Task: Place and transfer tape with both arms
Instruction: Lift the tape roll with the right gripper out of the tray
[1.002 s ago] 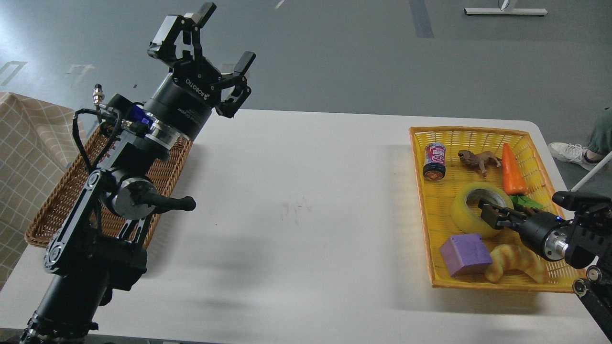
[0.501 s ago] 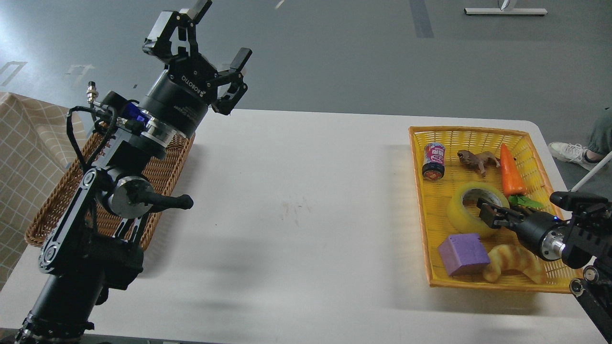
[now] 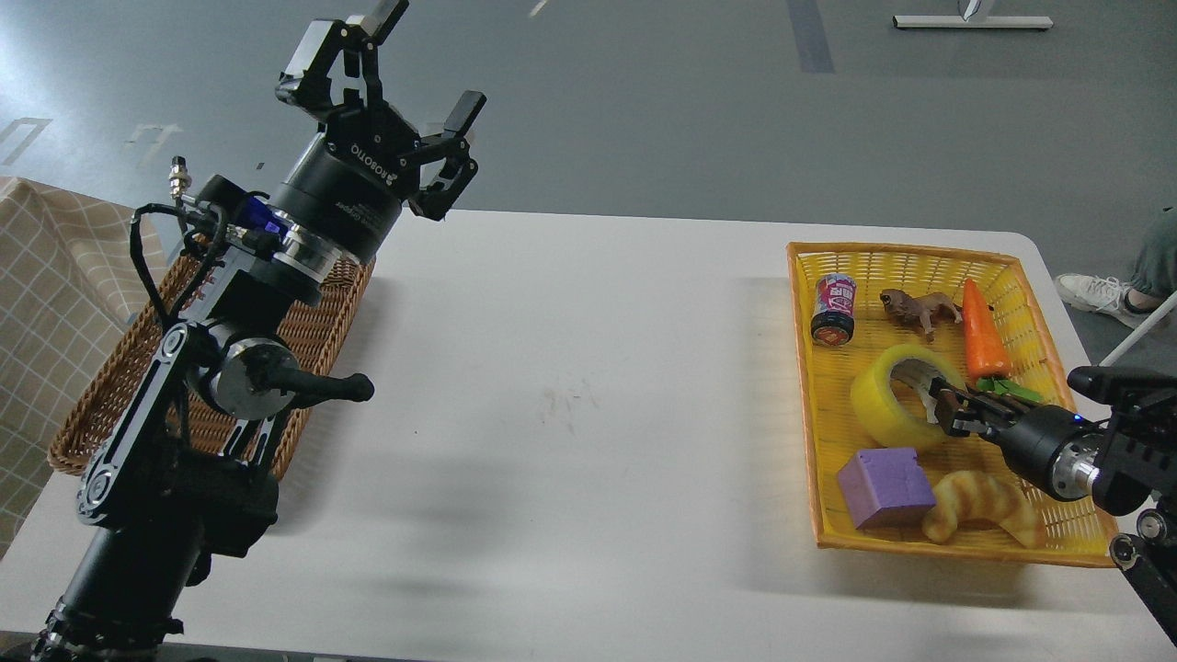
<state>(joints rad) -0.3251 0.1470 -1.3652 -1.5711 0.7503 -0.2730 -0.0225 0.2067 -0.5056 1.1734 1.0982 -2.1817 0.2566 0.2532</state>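
Observation:
The tape [image 3: 878, 405], a yellow roll with a whitish core, lies in the yellow basket [image 3: 906, 248] at the table's right and is tipped up on its right side. My right gripper [image 3: 947, 409] comes in from the right. One finger is inside the core and the other is outside the roll's right wall, so it is shut on that wall. My left gripper [image 3: 428, 60] is open and empty. It is held high over the table's far left, pointing up and away.
The yellow basket also holds a purple cube [image 3: 883, 487], a croissant [image 3: 979, 506], a carrot [image 3: 982, 336], a small can [image 3: 834, 308] and a toy animal [image 3: 919, 308]. A brown wicker basket [image 3: 138, 368] sits at the left behind my left arm. A person's shoe shows at the far right.
The tape has shifted left and tipped up under my right gripper. The yellow basket has slid slightly. My left gripper rose a little, then held still.

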